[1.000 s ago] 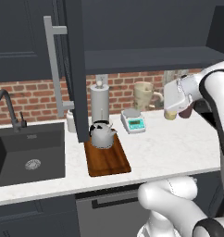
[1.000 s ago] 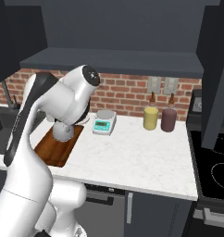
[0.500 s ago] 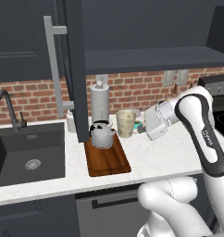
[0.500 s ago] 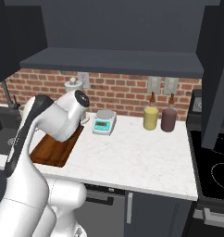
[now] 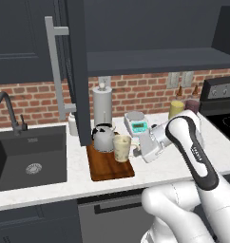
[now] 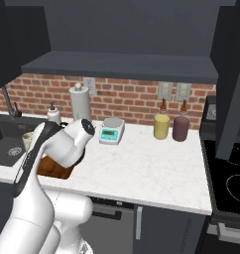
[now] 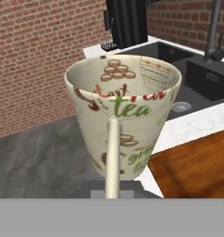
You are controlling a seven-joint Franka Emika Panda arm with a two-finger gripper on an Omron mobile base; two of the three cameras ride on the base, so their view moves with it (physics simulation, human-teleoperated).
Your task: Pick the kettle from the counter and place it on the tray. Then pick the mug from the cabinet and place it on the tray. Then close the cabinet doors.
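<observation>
Holding the mug by its loop handle, the gripper has its fingers clamped on that thin strap of ceramic, and the cup hangs upright well above and in front of the near end of the tray, away from the kettle that already sits at the tray's back end. The mug looks like glazed ceramic: stiff, fairly light, smooth enough to slip and likely to chip if it is set down hard or knocked against the metal kettle. The handle is a fair place to hold it, though a grip so far off the cup's centre would probably let it swing or tilt, so a slow, level lowering seems wise.

The left base view gives the layout: mug held out in front, kettle and tray together on the white counter, with the open cabinet door hanging in front of them and the paper-towel roll behind. The right base view hides most of this behind the arm, leaving a sliver of the mug and a tray corner, but it shows the second open door at the right. The hand view alone shows the mug's printed lettering, its empty inside and the handle running straight down toward the camera.
</observation>
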